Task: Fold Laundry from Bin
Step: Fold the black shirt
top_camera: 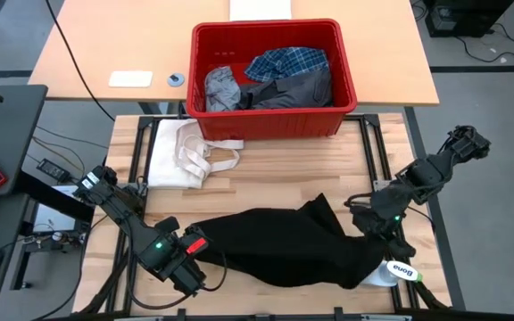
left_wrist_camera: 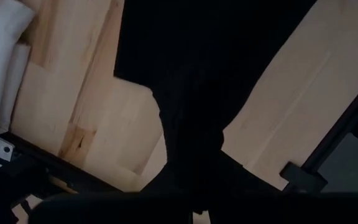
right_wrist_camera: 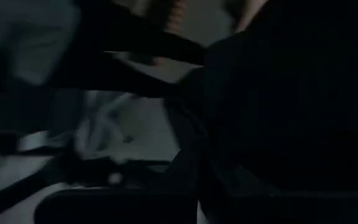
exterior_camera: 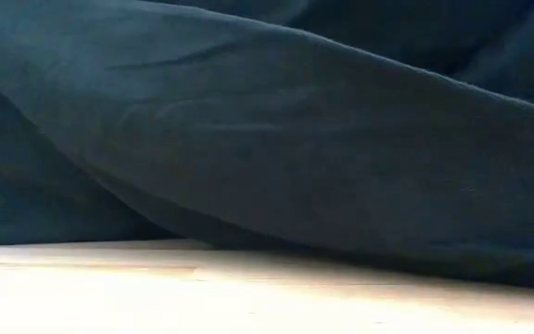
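The wooden table (top_camera: 266, 192) carries the cream cloth. The black garment (top_camera: 284, 242) hangs over the table's near half, well clear of the red bin (top_camera: 270, 76) at the far edge, with bare wood between. The cream cloth (top_camera: 181, 153) lies just beside the bin. The left gripper (top_camera: 196, 252) and right gripper (top_camera: 375, 239) each clench the garment's ends.
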`<action>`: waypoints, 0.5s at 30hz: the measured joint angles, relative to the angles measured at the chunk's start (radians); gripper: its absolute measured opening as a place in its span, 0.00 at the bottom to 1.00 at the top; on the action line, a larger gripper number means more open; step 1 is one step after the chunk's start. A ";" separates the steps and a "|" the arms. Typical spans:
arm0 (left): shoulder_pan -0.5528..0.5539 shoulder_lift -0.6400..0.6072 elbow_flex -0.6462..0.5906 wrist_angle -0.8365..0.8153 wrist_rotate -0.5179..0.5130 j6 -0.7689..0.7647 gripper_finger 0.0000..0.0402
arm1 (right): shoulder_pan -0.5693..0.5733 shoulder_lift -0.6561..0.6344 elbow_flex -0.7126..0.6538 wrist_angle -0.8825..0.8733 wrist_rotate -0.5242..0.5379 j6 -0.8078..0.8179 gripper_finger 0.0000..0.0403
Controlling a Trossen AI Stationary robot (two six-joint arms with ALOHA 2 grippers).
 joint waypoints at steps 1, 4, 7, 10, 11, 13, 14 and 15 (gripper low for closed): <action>0.001 0.000 0.000 0.000 0.000 0.005 0.05 | 0.001 0.002 0.000 -0.034 0.050 -0.017 0.03; 0.010 0.000 0.000 0.000 0.002 0.022 0.05 | -0.020 0.002 0.000 -0.138 0.236 -0.081 0.03; 0.024 0.000 0.000 0.000 0.003 0.041 0.05 | -0.068 0.002 0.019 -0.238 0.478 -0.147 0.03; 0.043 0.000 0.000 0.000 0.002 0.062 0.05 | -0.140 0.001 0.048 -0.270 0.825 -0.222 0.03; 0.050 0.000 0.000 0.000 0.001 0.068 0.05 | -0.167 0.002 0.058 -0.267 0.961 -0.243 0.03; 0.066 0.000 0.000 0.000 -0.005 0.073 0.05 | -0.220 0.002 0.077 -0.236 1.215 -0.292 0.03; 0.073 0.000 0.000 0.000 -0.010 0.073 0.05 | -0.243 0.001 0.082 -0.211 1.329 -0.320 0.03; 0.080 0.000 0.000 0.000 -0.012 0.073 0.05 | -0.263 0.000 0.083 -0.193 1.419 -0.345 0.03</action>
